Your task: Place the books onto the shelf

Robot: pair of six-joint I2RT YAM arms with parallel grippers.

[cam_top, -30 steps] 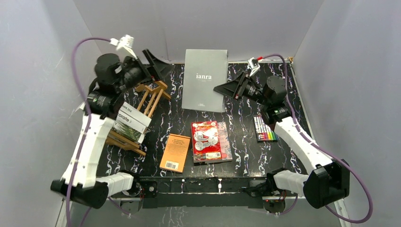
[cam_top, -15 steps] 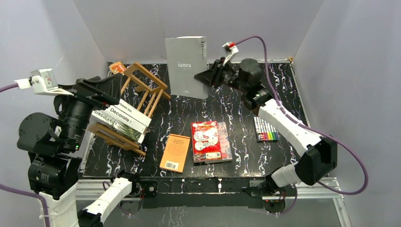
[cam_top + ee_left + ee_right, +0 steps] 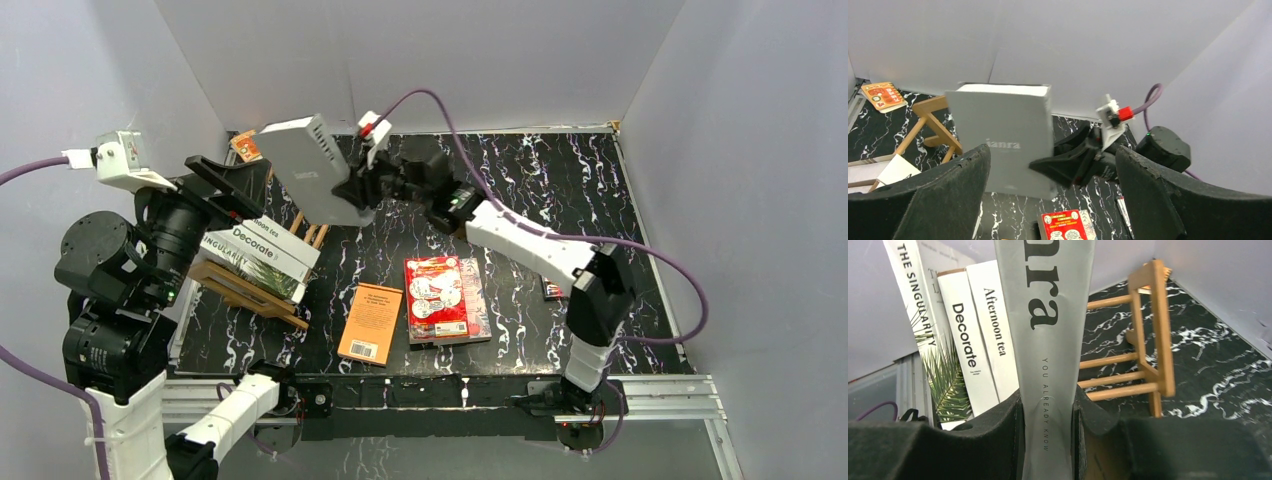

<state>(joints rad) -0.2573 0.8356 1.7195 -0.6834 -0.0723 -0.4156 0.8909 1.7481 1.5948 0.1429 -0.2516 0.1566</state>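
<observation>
Grey, in the top external view, is the "ianra" book (image 3: 308, 168), pinched along one edge by the right gripper (image 3: 350, 192) and carried tilted in the air just over the free end of the wooden shelf (image 3: 250, 292), probably so it can drop in upright next to the books already there. The left gripper (image 3: 238, 190) hangs beside the shelf with its jaws spread wide and holds nothing, likely keeping clear. On the black marble-patterned table (image 3: 560, 190) lie 1 orange paperback (image 3: 370, 323) and 1 red illustrated book (image 3: 437, 298), which rests on 1 more book (image 3: 480, 300). 1 small orange card (image 3: 245, 146) lies at the far left corner.

From the left wrist, its 2 fingers frame the scene, wide apart. The grey book faces the camera, and the right gripper clamps its right edge.

From the right wrist, both pads press the grey book's lower edge. Behind it 3 spines read clearly: The Singularity (image 3: 910, 300), Decorate (image 3: 965, 335) and Afternoon tea (image 3: 998, 322). A 4th may stand behind them. To their right, the shelf's slats are bare.
</observation>
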